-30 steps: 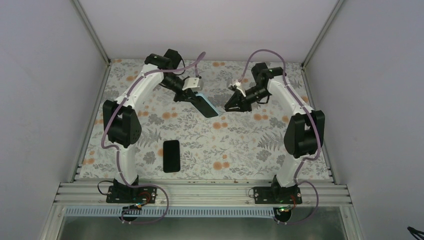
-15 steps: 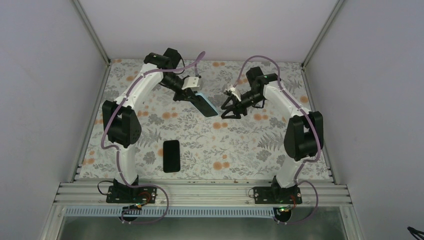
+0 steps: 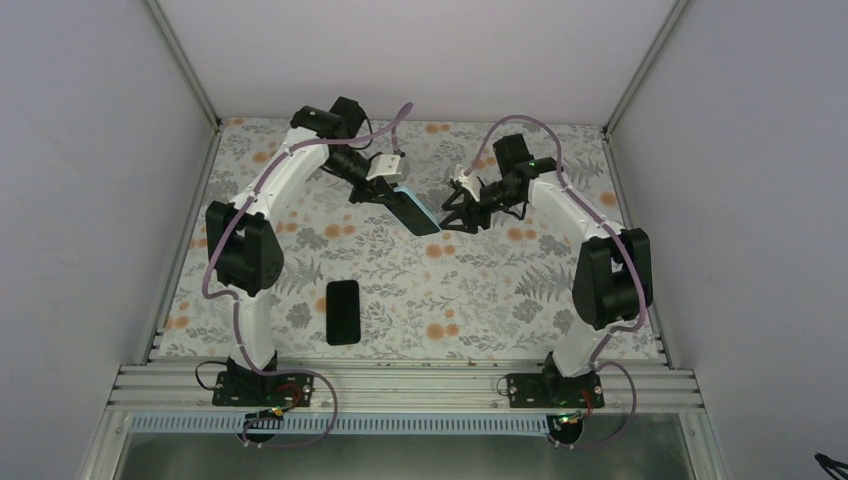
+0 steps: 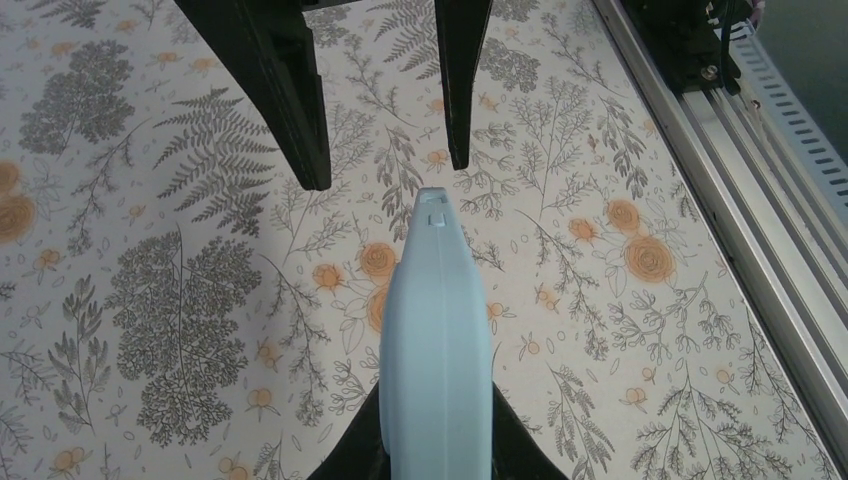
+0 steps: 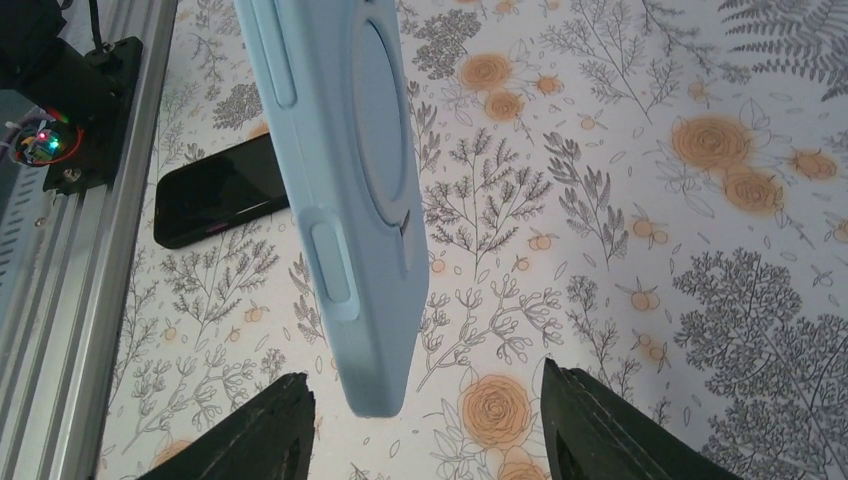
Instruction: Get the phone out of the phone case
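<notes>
My left gripper [image 3: 388, 190] is shut on one end of the light blue phone case [image 3: 424, 211] and holds it tilted above the table. The phone [image 3: 408, 210] shows as a dark face inside the case in the top view. In the left wrist view I see the case's blue edge [image 4: 437, 330] running forward from my left gripper [image 4: 437, 462]. My right gripper [image 3: 452, 214] stands open at the case's free end. In the right wrist view the case's back [image 5: 350, 170] reaches down between the spread fingers [image 5: 265, 430] of that gripper [image 5: 430, 425], touching neither.
A second, all-black phone [image 3: 342, 311] lies flat on the floral table cover nearer the arm bases; it also shows in the right wrist view [image 5: 220, 190]. The aluminium rail [image 3: 400, 385] runs along the near edge. Grey walls enclose the table.
The right gripper has gone from shut to open and has moved left to the case's free end. The left gripper still holds the case in the same place.
</notes>
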